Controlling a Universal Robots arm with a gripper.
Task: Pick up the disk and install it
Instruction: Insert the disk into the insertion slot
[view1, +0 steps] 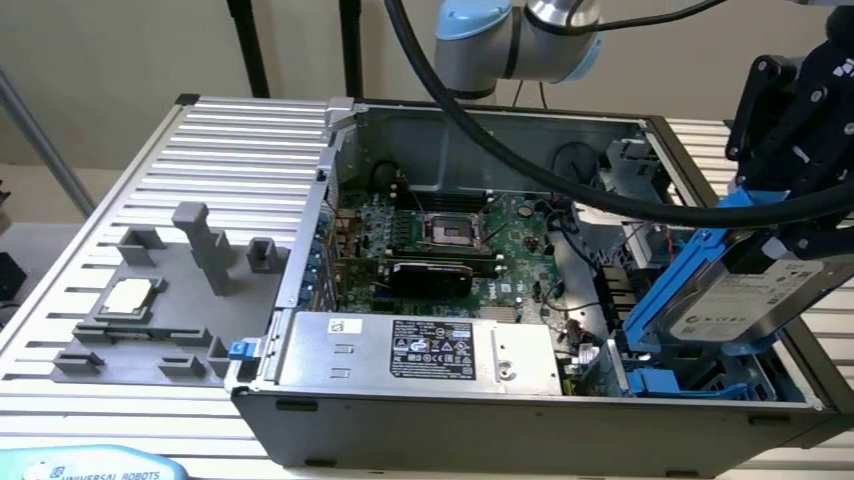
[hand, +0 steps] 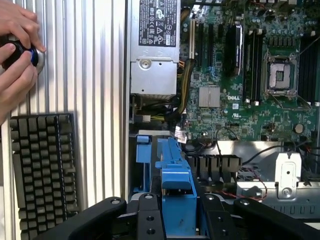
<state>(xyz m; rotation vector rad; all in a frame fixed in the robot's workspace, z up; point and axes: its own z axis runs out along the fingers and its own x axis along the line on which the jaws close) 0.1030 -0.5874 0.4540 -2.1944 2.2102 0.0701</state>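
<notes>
The hand (view1: 790, 215) is pinching the disk (view1: 741, 300), its black fingers clamped on either side of the blue carrier. The disk hangs tilted over the open computer case (view1: 534, 420) at the exterior view's right. Its lower end is close above the blue brackets (view1: 667, 382) of the drive bay; I cannot tell whether they touch. In the case lie the circuit board (view1: 507, 240) and the silver power box (view1: 427, 350). On the slatted desk (view1: 240, 150), at the exterior view's left, a grey holder (view1: 200, 250) carries a small square chip (view1: 130, 295). A keyboard (hand: 42, 170) lies on the desk beside the case.
</notes>
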